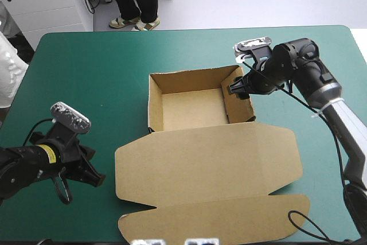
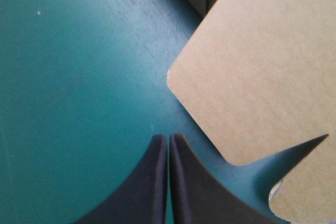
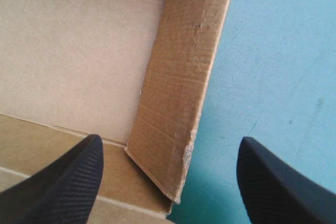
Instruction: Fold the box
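The table (image 1: 86,67), under its teal-green cover, carries the box (image 1: 195,142) at about its middle. On the far side the box is formed into an open tray (image 1: 192,110) with raised walls, and the lid (image 1: 206,162) is spread flat toward the near edge. The right wall (image 3: 178,77) of the tray seems to lean a little, and its near corner is frayed. The right gripper (image 1: 236,87) is held over this wall with the fingers wide apart and nothing gripped. One finger is above the tray floor and the other is above the bare cover outside. The left gripper (image 2: 168,141) is raised near the lid's left corner, not touching it, with its fingers pressed together and empty.

The step in hand is judged to be the setting of the right wall. It would be done well if the fingers are lowered astride the wall near its middle, away from the frayed corner, and closed gently on its top edge. The wall should then be brought upright slowly, so that the light tray is not dragged. The lid could be pressed down by the left gripper to steady the box.
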{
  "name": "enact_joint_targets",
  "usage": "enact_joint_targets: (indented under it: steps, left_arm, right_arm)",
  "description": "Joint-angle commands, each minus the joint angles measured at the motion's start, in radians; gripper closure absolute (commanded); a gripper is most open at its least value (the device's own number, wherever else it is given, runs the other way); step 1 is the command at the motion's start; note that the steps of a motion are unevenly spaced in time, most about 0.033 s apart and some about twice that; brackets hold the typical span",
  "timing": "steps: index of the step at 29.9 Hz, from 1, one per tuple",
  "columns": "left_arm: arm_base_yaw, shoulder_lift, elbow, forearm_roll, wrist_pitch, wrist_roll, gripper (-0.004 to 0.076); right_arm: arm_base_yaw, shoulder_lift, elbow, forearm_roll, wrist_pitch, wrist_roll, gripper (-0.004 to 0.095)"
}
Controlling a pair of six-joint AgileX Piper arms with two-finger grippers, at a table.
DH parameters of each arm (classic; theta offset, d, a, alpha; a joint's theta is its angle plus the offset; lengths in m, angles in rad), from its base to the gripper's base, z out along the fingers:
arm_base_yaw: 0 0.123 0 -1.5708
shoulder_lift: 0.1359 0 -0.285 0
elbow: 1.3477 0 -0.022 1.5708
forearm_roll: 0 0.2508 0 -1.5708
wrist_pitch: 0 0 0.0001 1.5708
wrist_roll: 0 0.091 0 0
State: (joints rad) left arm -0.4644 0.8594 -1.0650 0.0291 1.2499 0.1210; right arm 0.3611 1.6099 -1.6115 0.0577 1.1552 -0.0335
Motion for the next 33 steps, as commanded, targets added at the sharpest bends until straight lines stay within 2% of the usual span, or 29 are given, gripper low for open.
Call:
enact_joint_targets:
  steps: [1, 9, 15, 18, 25, 26, 33]
  left_arm:
    - [-0.004, -0.051, 0.061, -0.006, -0.069, -0.031, 0.0731]
    - [-0.004, -0.120, 0.205, -0.004, -0.098, -0.079, 0.0731]
    - [-0.004, -0.129, 0.235, -0.004, -0.098, -0.088, 0.0731]
    - [-0.004, -0.129, 0.235, -0.004, -0.100, -0.090, 0.0731]
    - [-0.004, -0.129, 0.235, -0.004, -0.122, -0.090, 0.0731]
    - [-0.004, -0.129, 0.235, -0.004, -0.124, -0.090, 0.0731]
    - [-0.004, -0.129, 0.235, 0.000, -0.165, -0.090, 0.0731]
  right_arm:
    - [-0.003, 0.004, -0.030, -0.007, -0.052, -0.011, 0.0260]
    - [-0.003, 0.126, -0.030, -0.032, -0.126, -0.011, 0.0260]
    - [-0.005, 0.216, -0.030, -0.036, -0.163, -0.009, 0.0273]
    - [-0.006, 0.239, -0.030, -0.025, -0.164, -0.007, 0.0405]
    - [-0.018, 0.244, -0.030, -0.027, -0.164, -0.003, 0.0897]
    - [-0.022, 0.244, -0.030, -0.027, -0.164, -0.003, 0.0927]
    - [-0.076, 0.236, -0.032, -0.025, -0.163, -0.015, 0.0927]
